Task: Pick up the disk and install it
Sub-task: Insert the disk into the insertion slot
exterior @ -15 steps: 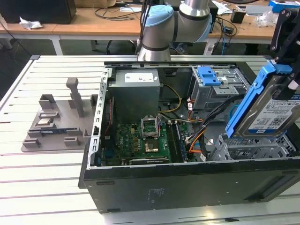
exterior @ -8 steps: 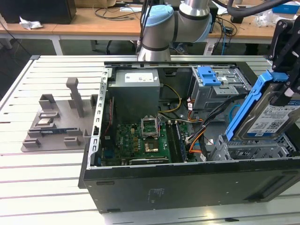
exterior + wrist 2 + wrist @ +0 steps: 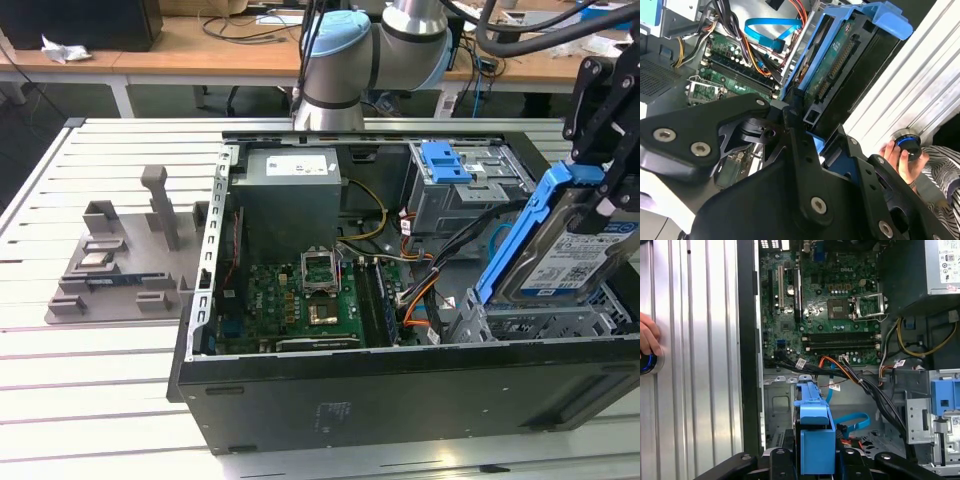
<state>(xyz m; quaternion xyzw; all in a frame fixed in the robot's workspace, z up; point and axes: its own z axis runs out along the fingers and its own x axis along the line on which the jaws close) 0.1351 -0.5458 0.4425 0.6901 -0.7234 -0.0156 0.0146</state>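
The disk (image 3: 568, 256), a silver drive with a blue-and-white label and a blue frame, hangs tilted over the drive cage (image 3: 540, 322) at the exterior view's right end of the open computer case (image 3: 400, 395). My gripper (image 3: 594, 186) is shut on its upper end. In the second wrist view the black fingers (image 3: 799, 131) clamp the blue frame of the disk (image 3: 840, 65). In the first wrist view the disk's blue edge (image 3: 815, 426) sits between the black fingers of my gripper (image 3: 815, 462), above the case's bay.
Inside the case lie a green motherboard (image 3: 300, 300), a grey power supply box (image 3: 290, 190), cables, and a bare blue bracket (image 3: 445, 160). A grey fixture (image 3: 120, 260) stands on the slatted table at the exterior view's left. A person's hand (image 3: 647, 342) rests on a blue-lit button.
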